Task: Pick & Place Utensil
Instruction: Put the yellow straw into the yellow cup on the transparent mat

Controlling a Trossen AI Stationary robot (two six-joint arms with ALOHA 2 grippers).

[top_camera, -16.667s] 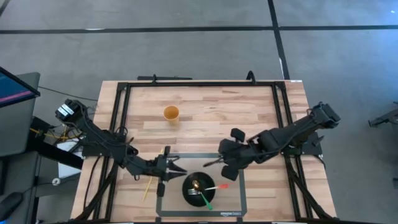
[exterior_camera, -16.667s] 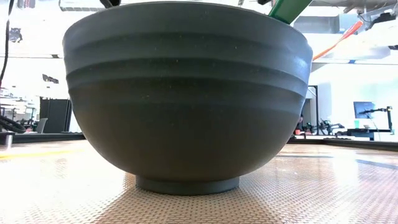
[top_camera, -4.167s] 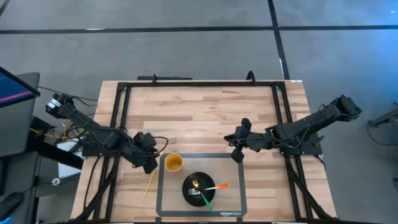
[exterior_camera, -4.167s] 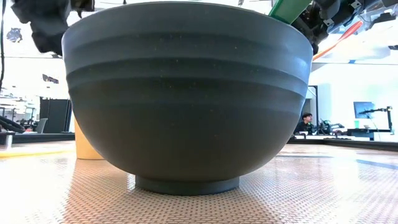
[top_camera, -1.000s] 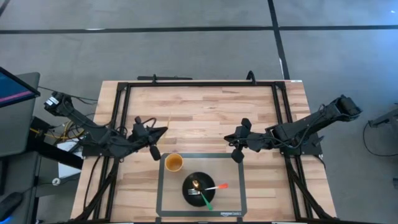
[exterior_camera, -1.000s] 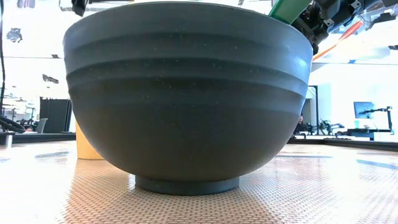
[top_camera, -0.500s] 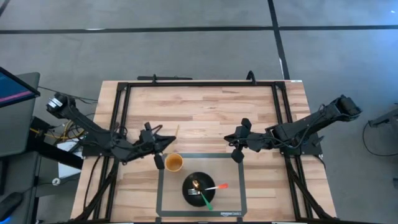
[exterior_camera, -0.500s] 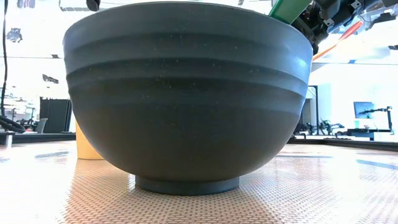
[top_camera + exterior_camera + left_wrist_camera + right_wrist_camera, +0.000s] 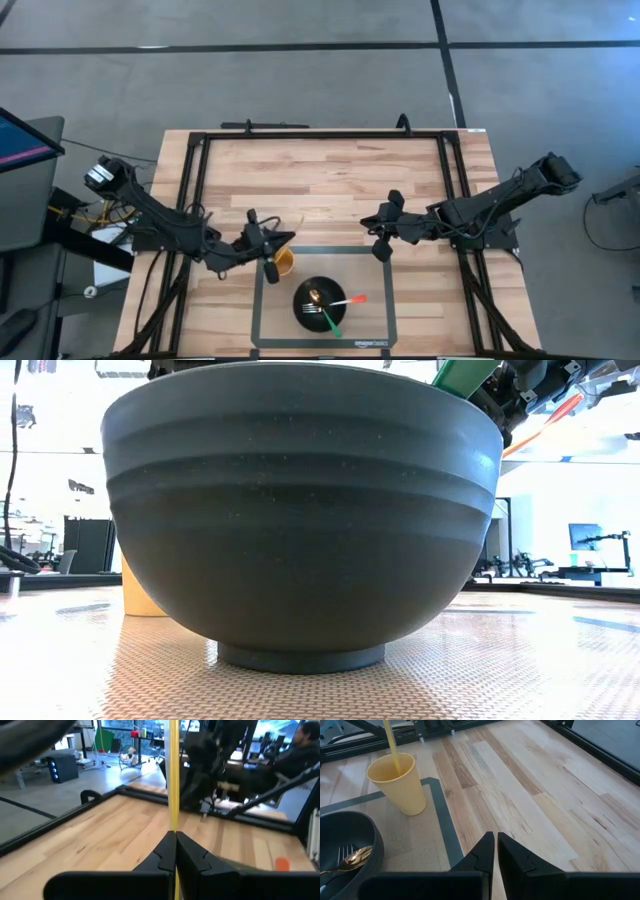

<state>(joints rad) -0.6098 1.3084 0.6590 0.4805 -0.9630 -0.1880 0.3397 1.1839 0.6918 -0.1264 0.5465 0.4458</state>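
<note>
Straw (image 9: 391,742): yellow — lower end inside yellow cup (image 9: 399,783)
Left hand (image 9: 272,243): clamped on straw
Right hand (image 9: 495,851): fingers together — over counter (image 9: 330,185)

Dark jointed arms, black tapered fingers (image 9: 165,852).

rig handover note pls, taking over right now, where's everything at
Left end effector: shut on the yellow straw, holding it upright with its lower end inside the yellow cup on the mat.
Right end effector: shut, empty, waiting over bare wood beside the mat.
Black bowl already holds a fork, a gold spoon and green and orange utensils.
Left: release the straw into the cup, retract.
</note>
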